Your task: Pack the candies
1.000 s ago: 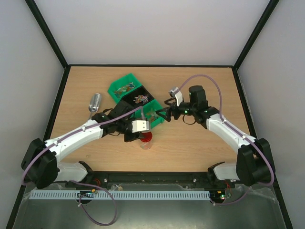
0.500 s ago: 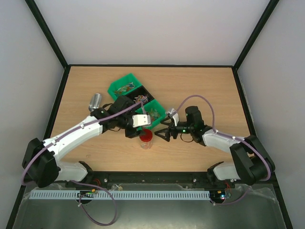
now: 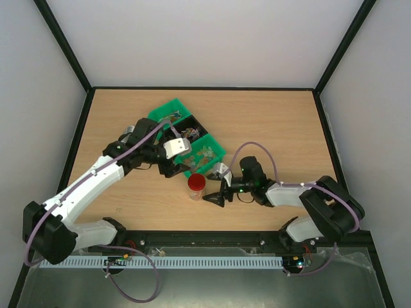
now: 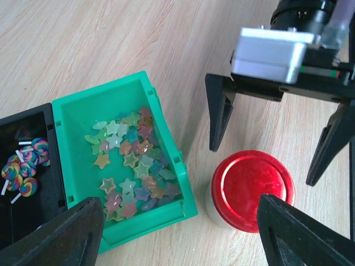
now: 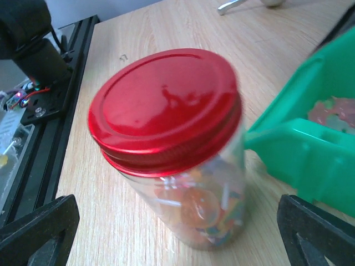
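A clear jar (image 3: pixel 196 187) with a red lid (image 4: pixel 252 189) stands on the wooden table, holding mixed candies (image 5: pixel 222 208). Star-shaped candies (image 4: pixel 130 160) lie in a green bin (image 4: pixel 183 191) beside the jar. Lollipop candies (image 4: pixel 22 174) lie in a black bin (image 4: pixel 33 221). My left gripper (image 3: pixel 182 168) is open and empty, hovering over the bin's corner just left of the jar. My right gripper (image 3: pixel 214 198) is open, low on the table just right of the jar, its fingers either side of the jar's body in the right wrist view (image 5: pixel 177 213), apart from it.
Three bins stand in a diagonal row behind the jar: green (image 3: pixel 168 115), black (image 3: pixel 191 130), green (image 3: pixel 209 154). A silver scoop handle (image 5: pixel 230 5) lies far beyond the jar. The table's near edge with a black rail (image 3: pixel 205 236) is close in front of the right gripper.
My left gripper has drawn back from the jar's lid toward the bins. My right gripper has swung down and toward the near edge, ending beside the jar. The jar stays put.
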